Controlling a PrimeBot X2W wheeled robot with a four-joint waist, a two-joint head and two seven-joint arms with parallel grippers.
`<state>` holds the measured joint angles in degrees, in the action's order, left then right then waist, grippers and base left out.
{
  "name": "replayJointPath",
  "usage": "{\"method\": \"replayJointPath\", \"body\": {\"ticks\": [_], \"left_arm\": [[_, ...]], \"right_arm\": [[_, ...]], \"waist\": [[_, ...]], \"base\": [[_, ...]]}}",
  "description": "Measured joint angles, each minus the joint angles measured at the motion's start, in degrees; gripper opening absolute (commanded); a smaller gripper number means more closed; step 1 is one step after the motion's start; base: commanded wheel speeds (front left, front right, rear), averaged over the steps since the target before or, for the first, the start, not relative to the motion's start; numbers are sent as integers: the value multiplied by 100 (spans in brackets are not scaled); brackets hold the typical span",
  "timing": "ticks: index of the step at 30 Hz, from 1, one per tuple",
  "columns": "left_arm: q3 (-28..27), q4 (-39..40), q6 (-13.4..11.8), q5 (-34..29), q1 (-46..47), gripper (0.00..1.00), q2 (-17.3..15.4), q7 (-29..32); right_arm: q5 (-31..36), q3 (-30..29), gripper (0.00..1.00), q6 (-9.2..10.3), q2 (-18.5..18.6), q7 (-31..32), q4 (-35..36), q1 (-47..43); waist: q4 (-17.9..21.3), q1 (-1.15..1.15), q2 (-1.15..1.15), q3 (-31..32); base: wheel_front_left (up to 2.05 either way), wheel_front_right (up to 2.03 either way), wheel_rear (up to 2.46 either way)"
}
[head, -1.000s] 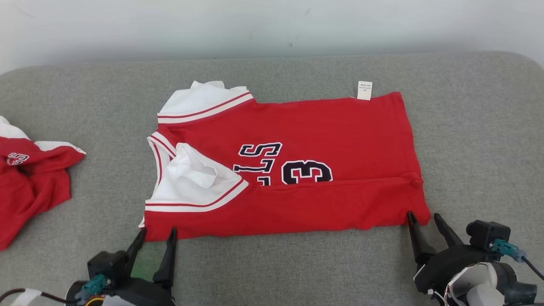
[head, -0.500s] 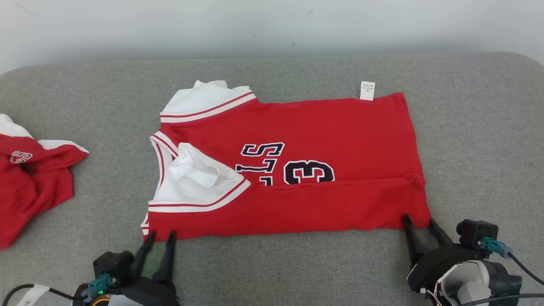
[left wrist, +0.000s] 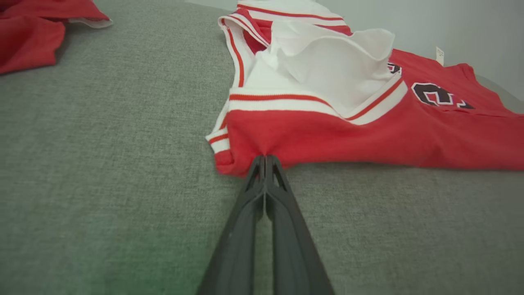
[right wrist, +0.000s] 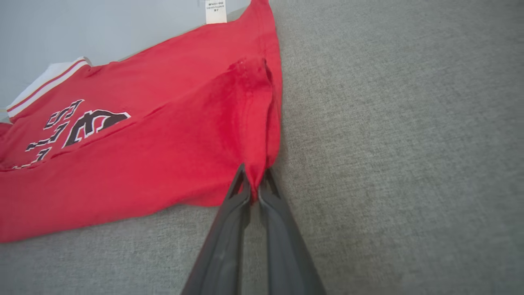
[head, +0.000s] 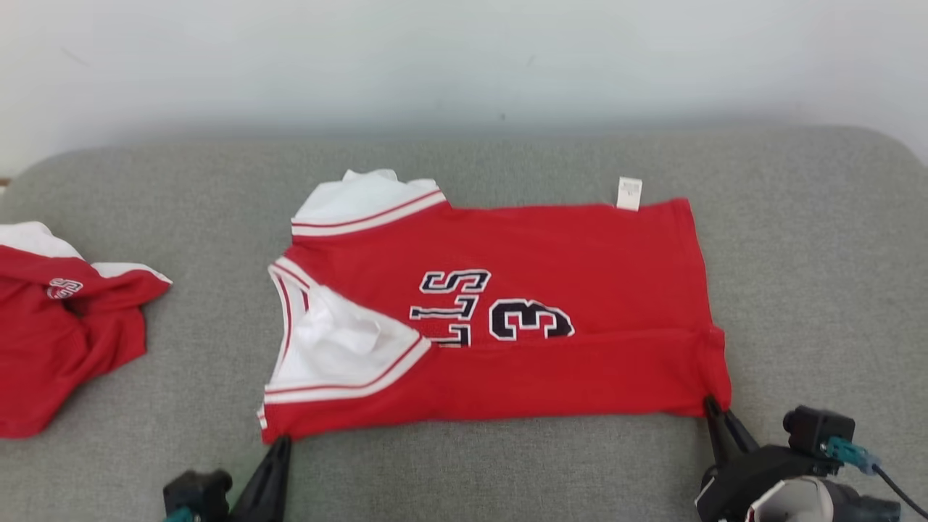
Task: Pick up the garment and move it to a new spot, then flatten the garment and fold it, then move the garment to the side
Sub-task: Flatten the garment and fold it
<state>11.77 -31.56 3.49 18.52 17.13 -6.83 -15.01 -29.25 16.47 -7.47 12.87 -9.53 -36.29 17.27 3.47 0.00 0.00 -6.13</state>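
The left gripper (left wrist: 265, 159) is clenched on the near left corner of the garment (head: 507, 348), below the white sleeve band. In its wrist view the two fingers meet with red cloth bunched at their tips. The right gripper (right wrist: 254, 182) is clamped on the near right hem corner, with a ridge of cloth pinched between its fingers.

The garment, a red jersey with dark numerals, lies spread across the middle of the cushion (head: 797, 254), collar end to the robot's left and hem to its right. A near strip appears already turned over, since its edge covers the lower part of the numerals. Holding both near corners at once probably keeps that edge straight and taut, so that a short, level pull can straighten the garment on the cushion.

The cushion is grey, woven and slightly soft. A plain pale wall (head: 464, 58) stands directly behind it. A second red garment (head: 58, 341) lies crumpled well apart at the far left. A white label (head: 628, 193) juts from the jersey's far edge.
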Motion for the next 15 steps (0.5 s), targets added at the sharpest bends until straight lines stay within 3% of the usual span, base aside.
{"method": "replayJointPath", "body": {"ticks": [6, 15], "left_arm": [[-52, 358, 88, -51, -558, 0, 31, 0], [-15, 984, -1, -45, -1531, 0, 147, 1]], "right_arm": [[-172, -18, 0, 0, 119, 154, 513, -480], [-197, -324, 0, 0, 341, 770, 1532, -1543]], "waist": [[6, 0, 0, 301], [13, -1, 0, 676]], "base": [[0, 0, 0], [0, 0, 0]]}}
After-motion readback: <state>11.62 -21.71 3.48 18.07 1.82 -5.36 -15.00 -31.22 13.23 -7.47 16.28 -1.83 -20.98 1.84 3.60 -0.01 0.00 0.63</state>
